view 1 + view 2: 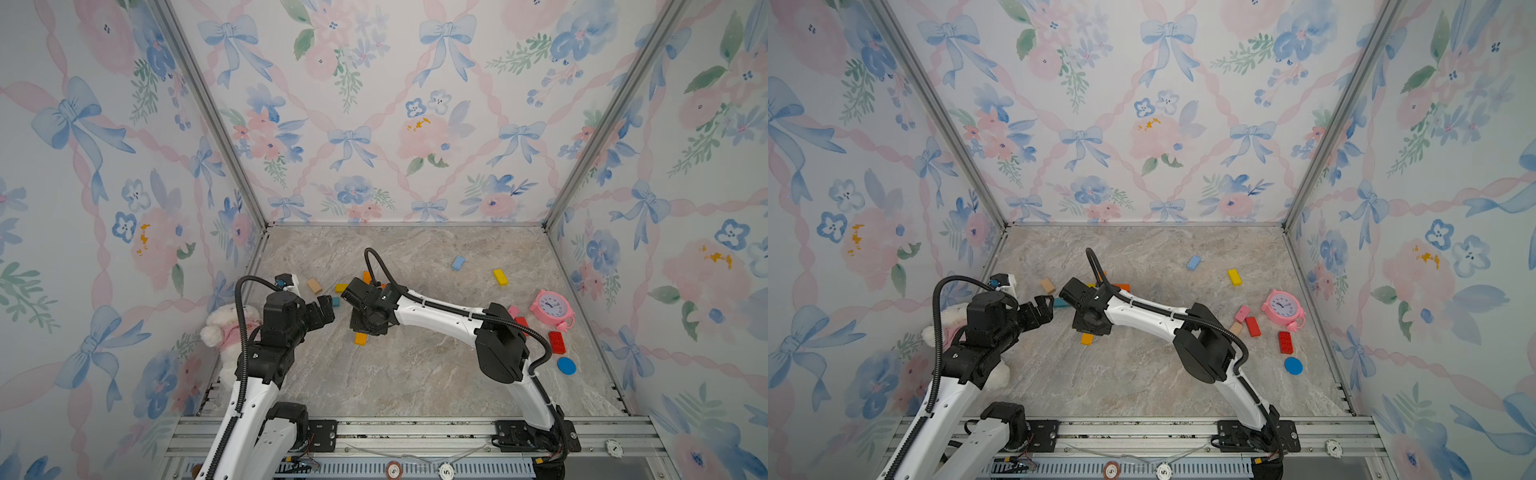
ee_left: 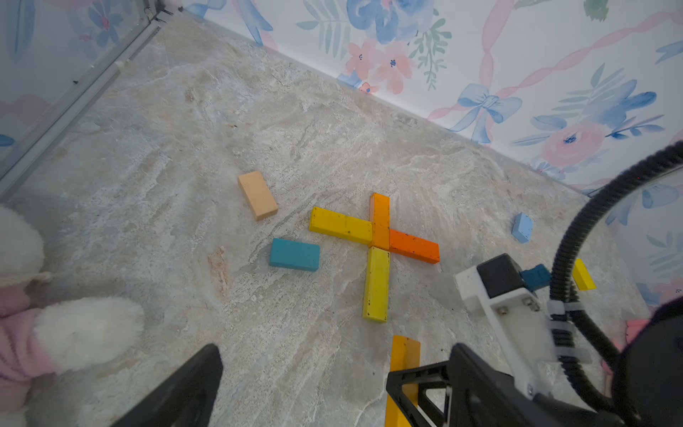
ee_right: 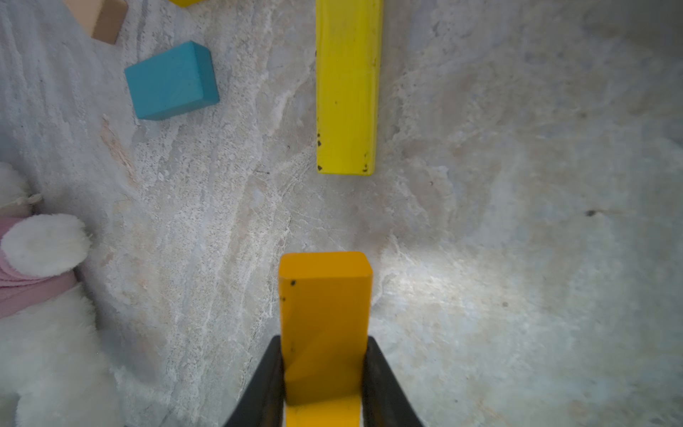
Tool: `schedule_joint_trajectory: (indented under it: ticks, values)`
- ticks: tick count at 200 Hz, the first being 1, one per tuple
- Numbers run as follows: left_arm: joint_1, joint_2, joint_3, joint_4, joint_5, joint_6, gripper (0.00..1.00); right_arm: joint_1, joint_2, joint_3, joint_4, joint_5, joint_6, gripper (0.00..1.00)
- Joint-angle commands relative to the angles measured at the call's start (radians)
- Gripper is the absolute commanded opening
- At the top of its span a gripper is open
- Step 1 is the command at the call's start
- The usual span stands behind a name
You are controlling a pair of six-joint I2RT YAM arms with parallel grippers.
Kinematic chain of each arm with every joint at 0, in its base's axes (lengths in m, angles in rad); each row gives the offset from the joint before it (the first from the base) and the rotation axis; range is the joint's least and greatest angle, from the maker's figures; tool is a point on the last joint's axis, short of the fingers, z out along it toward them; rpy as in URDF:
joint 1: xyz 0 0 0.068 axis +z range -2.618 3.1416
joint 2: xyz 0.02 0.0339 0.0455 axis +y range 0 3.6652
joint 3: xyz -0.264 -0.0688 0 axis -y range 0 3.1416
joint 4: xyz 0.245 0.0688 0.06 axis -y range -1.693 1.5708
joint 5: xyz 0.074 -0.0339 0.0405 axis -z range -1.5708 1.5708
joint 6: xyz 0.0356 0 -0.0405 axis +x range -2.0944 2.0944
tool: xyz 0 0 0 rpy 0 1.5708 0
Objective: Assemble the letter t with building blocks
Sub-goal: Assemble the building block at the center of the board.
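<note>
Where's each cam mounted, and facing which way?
Top views: high at the front, looking down onto the table; left arm, right arm show, left gripper open.
Left wrist: on the left arm, facing the unfinished t; its own finger shows.
Right wrist: looks down along the right gripper, shut on the amber block.
Shared: both wrist views show the teal block and yellow stem block.

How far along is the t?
Done: a yellow block and a deep-orange block form the crossbar either side of an upright orange block, with a yellow stem block below it. In hand: the right gripper is shut on an amber block, in line with the stem but short of it. Remaining: probably setting it against the stem's end. The left gripper is open, empty.
</note>
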Motion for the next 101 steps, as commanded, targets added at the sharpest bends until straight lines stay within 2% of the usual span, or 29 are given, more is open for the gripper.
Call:
schedule_joint_trajectory:
  ticks: [1, 101]
  values:
    - [0.007, -0.011, -0.002, -0.015, -0.006, -0.011, 0.98, 0.001, 0.033, 0.041, -0.020, 0.007, 0.027, 0.00]
    - [0.009, -0.016, -0.003, -0.017, -0.015, -0.014, 0.98, -0.004, 0.120, 0.117, -0.112, 0.054, -0.040, 0.00]
